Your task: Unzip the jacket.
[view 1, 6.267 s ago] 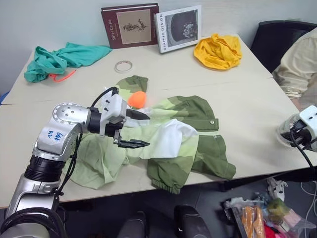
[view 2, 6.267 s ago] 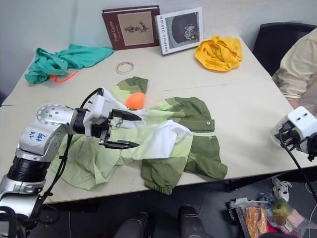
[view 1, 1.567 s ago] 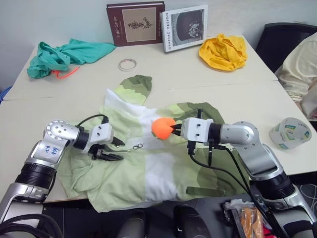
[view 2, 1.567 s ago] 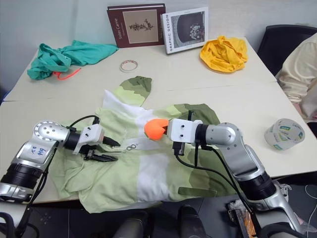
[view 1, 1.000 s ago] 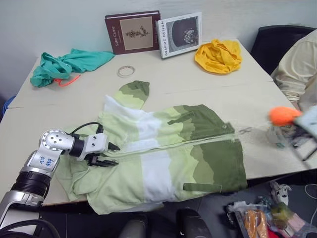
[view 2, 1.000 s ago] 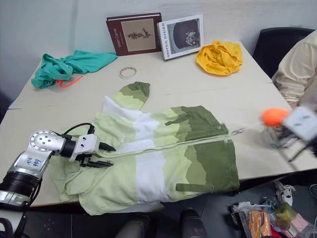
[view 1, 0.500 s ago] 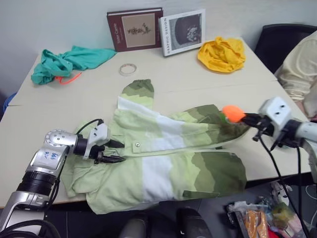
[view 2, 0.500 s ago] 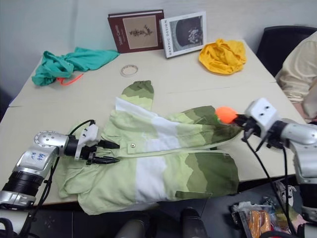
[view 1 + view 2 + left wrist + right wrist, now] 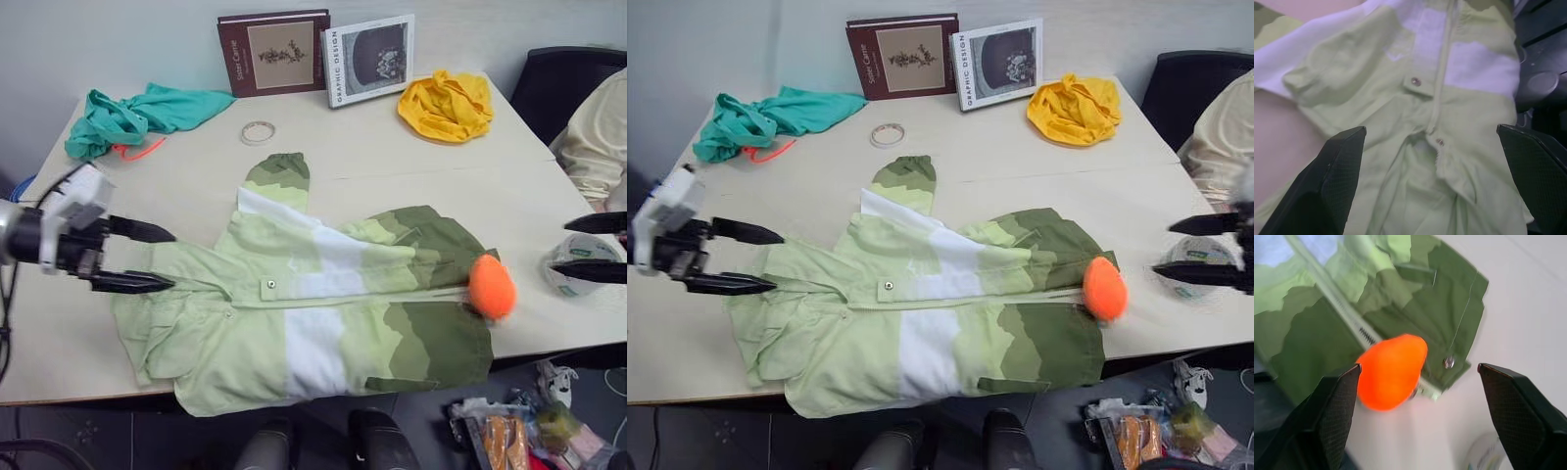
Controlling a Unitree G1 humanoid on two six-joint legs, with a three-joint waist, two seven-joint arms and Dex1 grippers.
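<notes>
Lying flat across the near middle of the table point(image 9: 549, 186), the jacket point(image 9: 323, 304) has its zipper line running left to right, orange puff pull point(image 9: 491, 286) resting at the right hem end, probably where the zip run stops. Left gripper point(image 9: 137, 257) hangs open and empty by the collar end. Right gripper point(image 9: 593, 247) is open too, empty, just right of the pull

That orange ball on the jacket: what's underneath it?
The orange ball rests on the jacket, at its dark-green end by the zipper line. Whatever lies directly under the ball is hidden.
</notes>
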